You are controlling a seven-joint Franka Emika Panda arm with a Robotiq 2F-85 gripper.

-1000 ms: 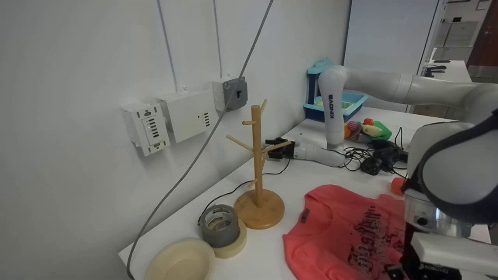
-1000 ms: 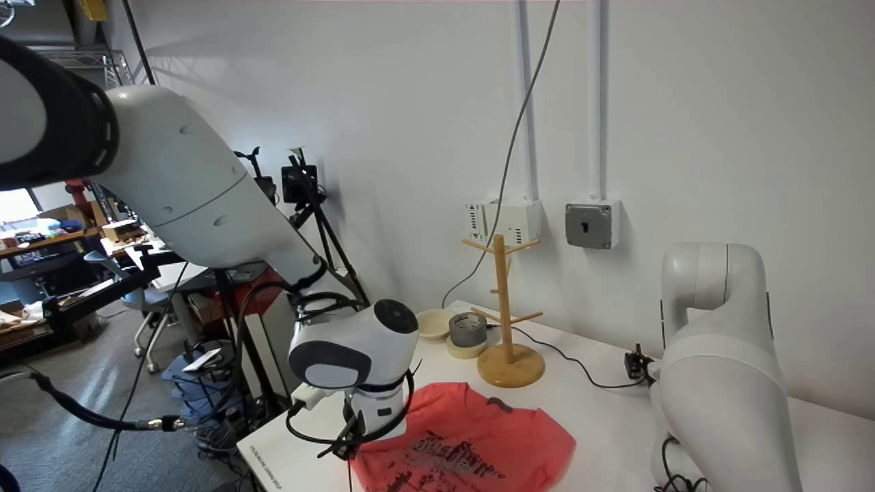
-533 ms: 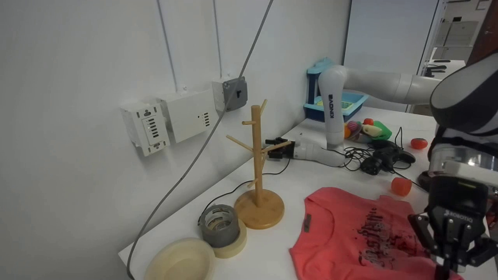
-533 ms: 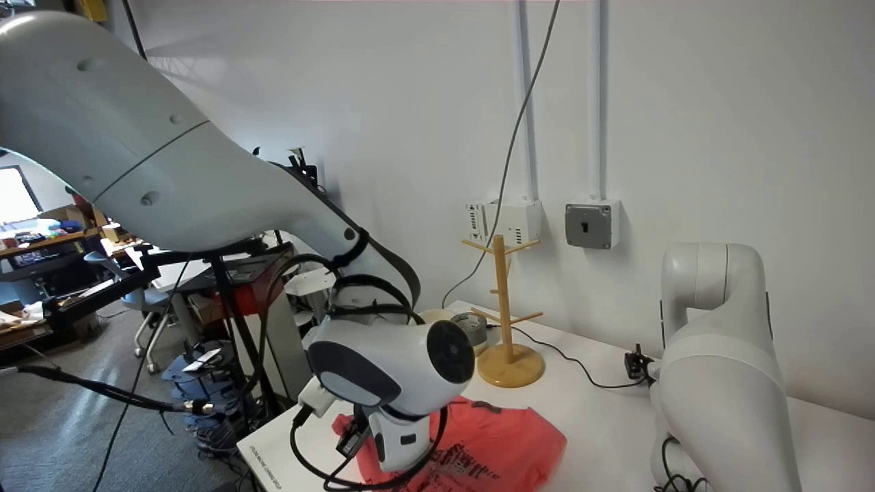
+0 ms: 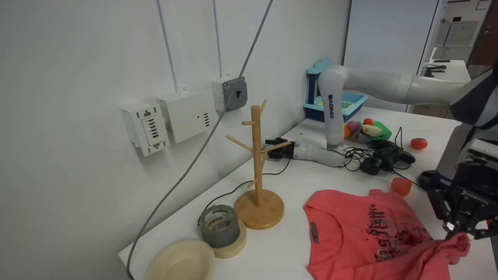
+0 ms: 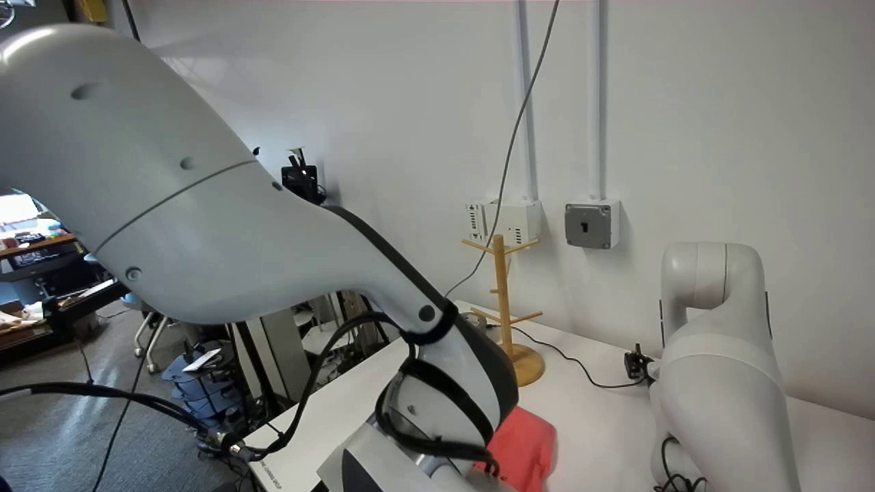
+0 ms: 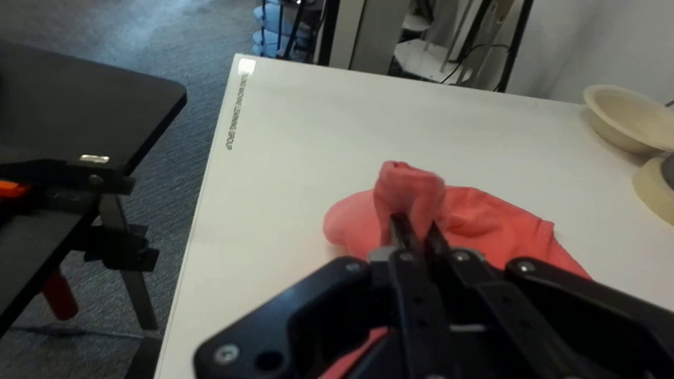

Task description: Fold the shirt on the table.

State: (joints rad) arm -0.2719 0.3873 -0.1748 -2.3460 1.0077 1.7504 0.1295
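In an exterior view, the shirt (image 5: 330,223) lies on the table (image 5: 290,249), one part lifted, pinched by the gripper (image 5: 451,234). In an exterior view, the arm (image 6: 273,253) mostly hides it. In the wrist view, this part is bunched. One fold seems begun, none finished; laying over remains.

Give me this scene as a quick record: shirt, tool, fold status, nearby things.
Shirt: coral, dark print, mostly lying on the white table
Tool: closed on a raised bunch of shirt cloth
Fold status: unfinished; neckline and part of the print visible
Nearby: wooden mug tree, cream bowl, gray tape roll on top of a cream roll
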